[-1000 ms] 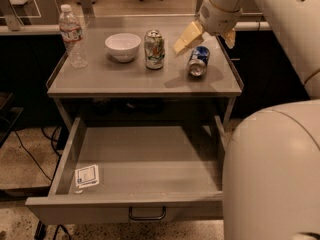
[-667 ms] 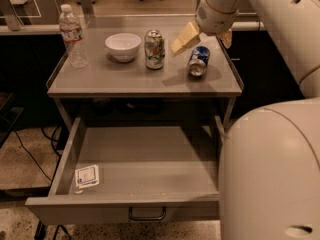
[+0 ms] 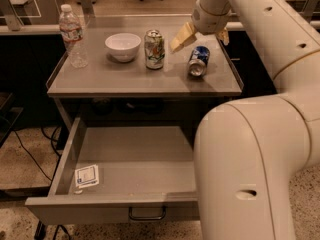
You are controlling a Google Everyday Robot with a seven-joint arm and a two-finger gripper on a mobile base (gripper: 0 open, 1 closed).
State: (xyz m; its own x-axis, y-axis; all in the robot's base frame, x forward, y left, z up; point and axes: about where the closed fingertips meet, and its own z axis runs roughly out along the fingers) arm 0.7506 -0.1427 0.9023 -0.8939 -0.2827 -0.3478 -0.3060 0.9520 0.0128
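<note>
Camera view: one shot, looking down on a grey cart [image 3: 145, 90] w/ its drawer pulled out.
gripper [image 3: 200, 44]: upper right of frame, at the end of the cream arm [image 3: 260, 29]. It hangs well above the tabletop [image 3: 115, 74], over the far end of the blue can.
claw state: the two yellowish fingers [image 3: 181, 37] stand wide apart, one to each side of the can's line. Nothing is held and I see no contact, so it straddles rather than grips.
blue can [image 3: 198, 61]: nearest thing to the gripper, right-centre of the top. It lies on its side w/ the lid end toward the camera. Lying like that it can roll, & the cart's raised side rim would prob. stop it.
green can [image 3: 154, 49]: upright, toward frame centre, near one finger but apart from it and from the blue can.
white bowl [image 3: 123, 46]: mouth up, just beside the green can, further toward upper left.
water bottle [image 3: 72, 34]: upright, cap on, upper left corner of the top, well apart from the gripper.
drawer [image 3: 140, 154]: lower half of frame, fully out so its floor shows; handle [image 3: 146, 214] at bottom centre.
card [image 3: 87, 175]: small white printed card or packet, flat in the drawer's lower left corner.
arm bulk: fills the lower right and hides the drawer's right part.
</note>
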